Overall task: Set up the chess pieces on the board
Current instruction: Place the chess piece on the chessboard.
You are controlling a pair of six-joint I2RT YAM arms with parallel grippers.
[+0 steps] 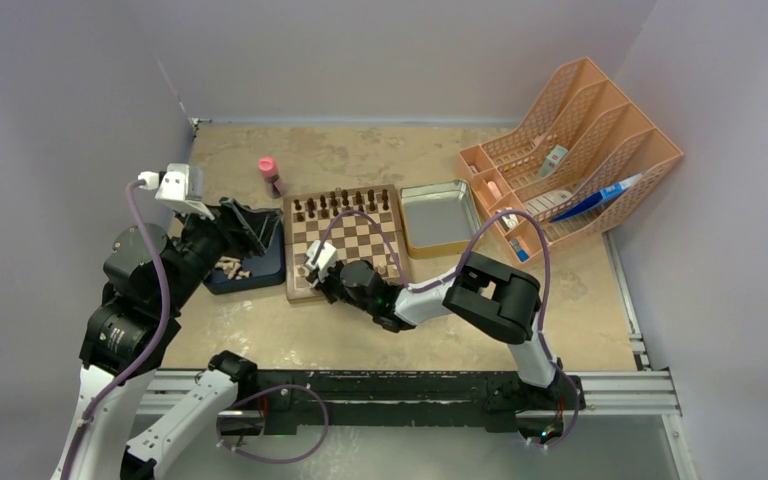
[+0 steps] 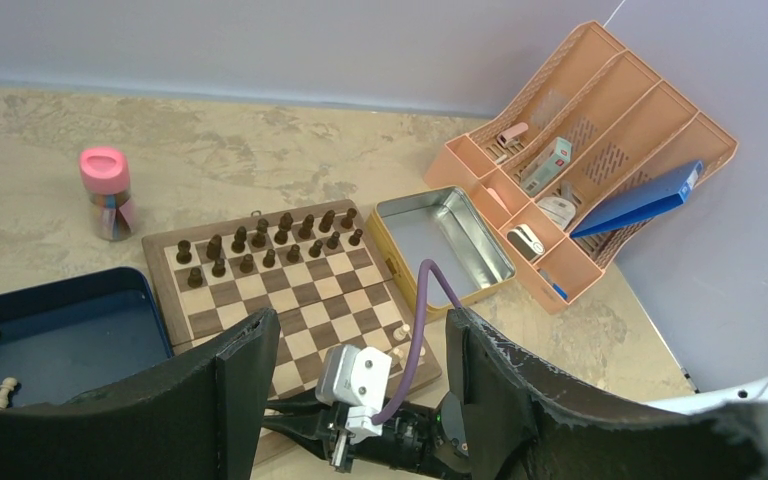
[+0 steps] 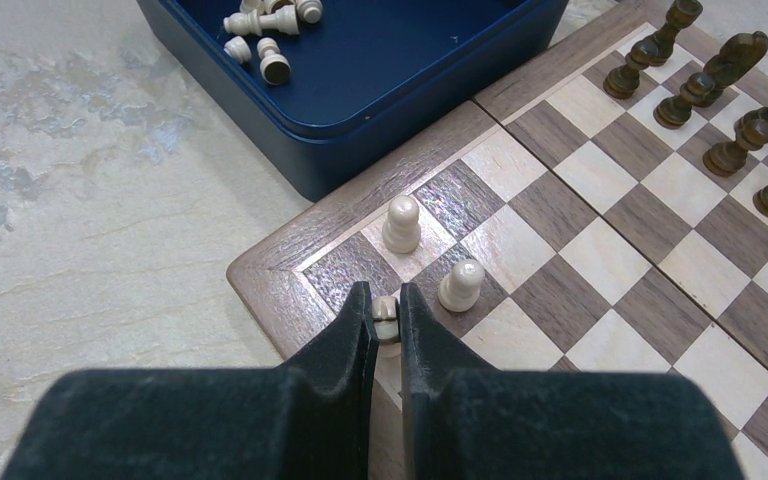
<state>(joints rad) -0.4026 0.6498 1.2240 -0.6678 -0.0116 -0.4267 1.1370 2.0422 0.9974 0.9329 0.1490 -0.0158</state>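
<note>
The board (image 1: 352,237) lies mid-table, with dark brown pieces (image 1: 345,203) in two rows along its far side. My right gripper (image 3: 387,303) is almost shut and empty near a pale tan piece (image 3: 386,309) that stands on a square at the board's near left corner (image 1: 312,276). Two pale pawns (image 3: 401,222) stand just beyond it. More pale pieces (image 3: 265,40) lie in the dark blue tray (image 1: 250,268) left of the board. My left gripper (image 1: 251,229) hangs open and empty above that tray; in its wrist view its fingers (image 2: 250,350) frame the board (image 2: 290,285).
An open metal tin (image 1: 438,217) sits right of the board. An orange desk organizer (image 1: 570,160) holding small items stands at the far right. A pink-capped jar (image 1: 269,175) stands behind the board's left corner. Two pale pieces (image 2: 398,337) stand at the board's near right corner.
</note>
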